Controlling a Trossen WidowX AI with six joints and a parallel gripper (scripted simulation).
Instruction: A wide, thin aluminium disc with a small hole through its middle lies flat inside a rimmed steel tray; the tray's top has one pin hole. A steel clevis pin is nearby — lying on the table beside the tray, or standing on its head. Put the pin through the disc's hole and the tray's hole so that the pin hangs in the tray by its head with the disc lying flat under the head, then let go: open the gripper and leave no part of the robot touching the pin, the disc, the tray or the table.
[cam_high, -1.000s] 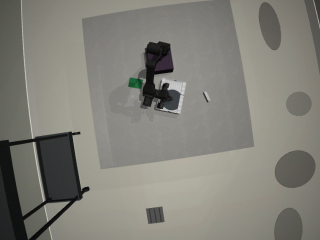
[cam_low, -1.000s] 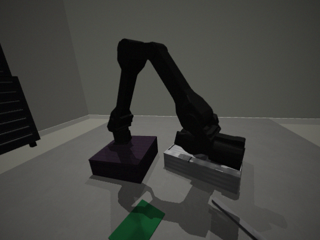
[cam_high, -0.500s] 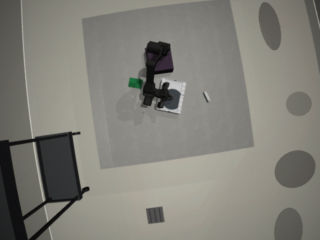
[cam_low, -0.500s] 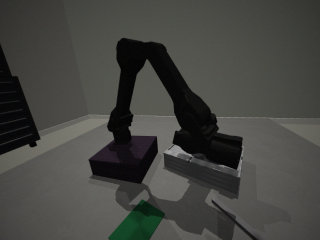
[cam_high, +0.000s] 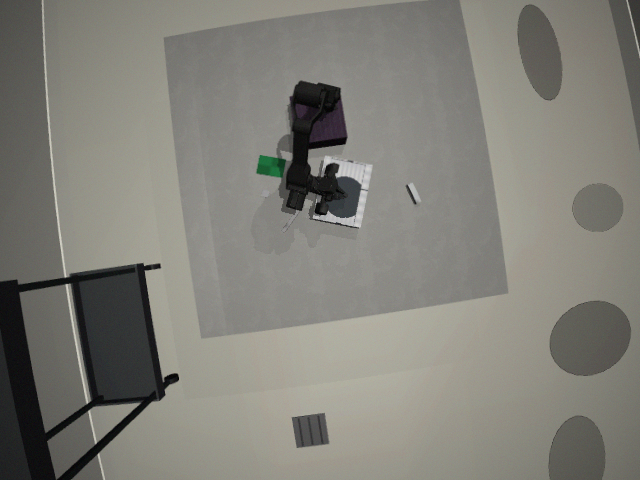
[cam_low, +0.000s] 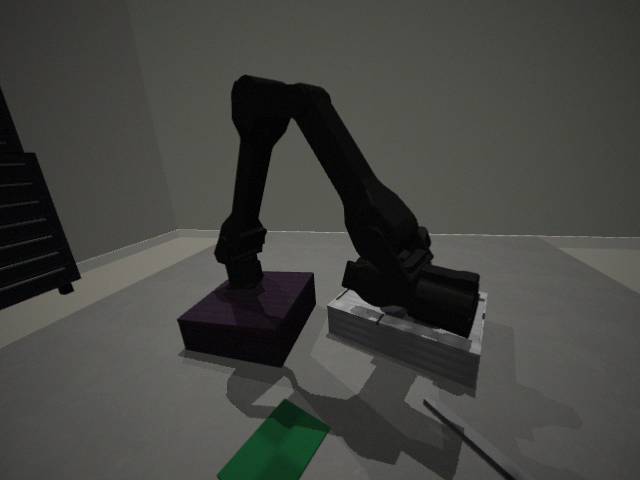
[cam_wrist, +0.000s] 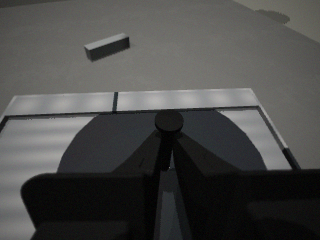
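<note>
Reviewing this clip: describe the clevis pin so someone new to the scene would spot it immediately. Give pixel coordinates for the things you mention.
Find the pale rimmed tray (cam_high: 366, 178) (cam_low: 403, 347) (cam_wrist: 187, 100) beside the purple block (cam_high: 330, 124) (cam_low: 222, 338), then the dark, wide disc (cam_high: 352, 201) (cam_wrist: 95, 145) lying inside it. Over that disc, the wrist view shows the clevis pin (cam_wrist: 169, 121) gripped between the jaws, its head up. Its small round head sets it apart from the pale bar (cam_high: 413, 193) (cam_wrist: 107, 47) beyond the tray.

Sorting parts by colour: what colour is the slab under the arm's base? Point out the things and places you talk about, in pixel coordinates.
Dark purple (cam_high: 330, 124) (cam_low: 232, 338); clearest in the exterior view.
</note>
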